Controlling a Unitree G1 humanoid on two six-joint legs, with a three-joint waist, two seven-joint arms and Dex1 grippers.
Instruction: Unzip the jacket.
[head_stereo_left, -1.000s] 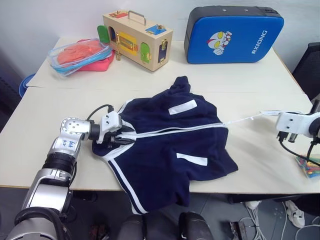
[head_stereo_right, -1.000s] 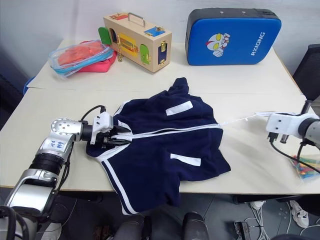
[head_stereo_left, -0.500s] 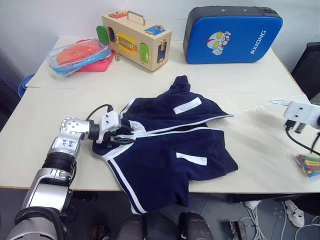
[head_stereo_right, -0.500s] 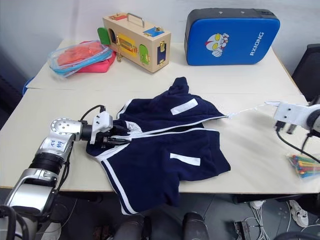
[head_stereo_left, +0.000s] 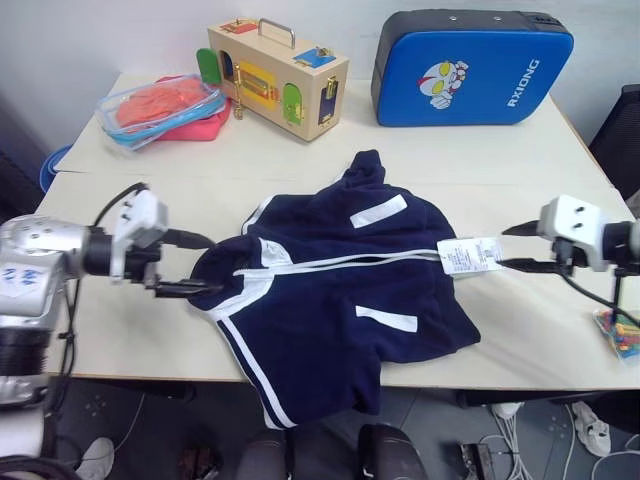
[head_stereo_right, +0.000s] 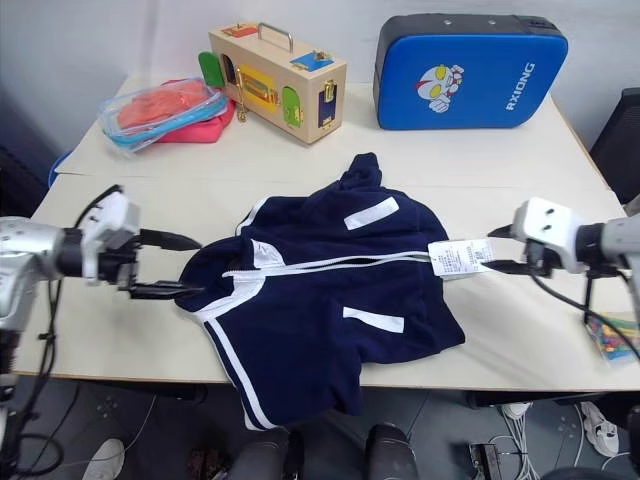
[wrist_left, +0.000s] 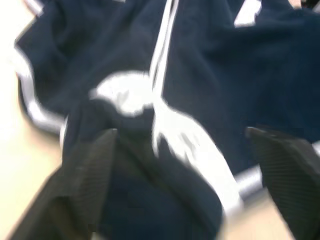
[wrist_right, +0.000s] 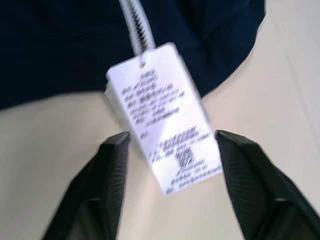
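Note:
The navy jacket (head_stereo_left: 340, 300) with white stripes lies crumpled in the middle of the table, its lower part hanging over the front edge. Its white zipper (head_stereo_left: 350, 262) runs across it from left to right. A white paper tag (head_stereo_left: 470, 255) lies at the jacket's right end. My left gripper (head_stereo_left: 195, 265) hovers open just left of the jacket, its fingertips (wrist_left: 90, 170) either side of the dark fabric without touching it. My right gripper (head_stereo_left: 518, 247) is open on the right, and the tag (wrist_right: 165, 115) lies loose between its fingers (wrist_right: 112, 165).
A wooden latch box (head_stereo_left: 278, 78), a blue padded case with a cartoon figure (head_stereo_left: 470, 65) and a clear container with orange contents (head_stereo_left: 160, 105) stand along the back. Coloured small items (head_stereo_left: 622, 335) sit at the table's right edge. A dark chair (head_stereo_left: 620, 130) stands beyond it.
My left gripper let go of the jacket's left end, opened and drew back to the left and up. My right gripper opened, and the tag now lies by the jacket.

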